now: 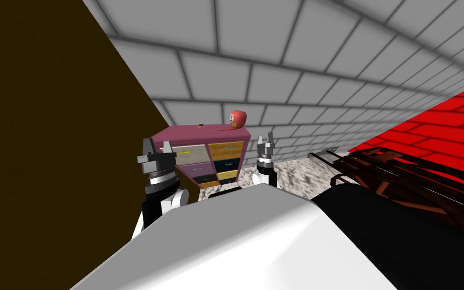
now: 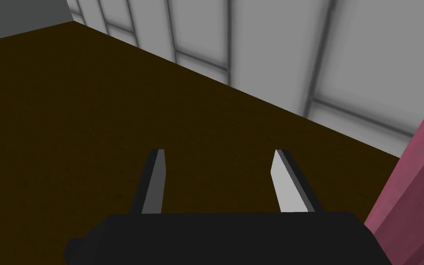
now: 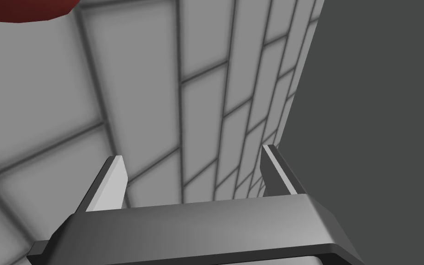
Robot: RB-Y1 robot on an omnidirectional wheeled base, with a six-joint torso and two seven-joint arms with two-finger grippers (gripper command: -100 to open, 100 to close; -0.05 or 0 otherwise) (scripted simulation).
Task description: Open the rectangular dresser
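The pink dresser [image 1: 203, 135] stood ahead of me by the grey brick wall [image 1: 276, 75], and its drawers looked shut. My left claw [image 1: 158, 147] was near its left edge, fingers wide apart, holding nothing. It pointed past the dresser's side at the brown wall [image 2: 91, 115]. My right claw [image 1: 265, 139] was just off the right edge, fingers apart too. Neither claw faced a handle, so I thought a push forward might bump the side. The handles looked thin and easy to miss. A hard tug could tip the red doll [image 1: 238, 119] on top.
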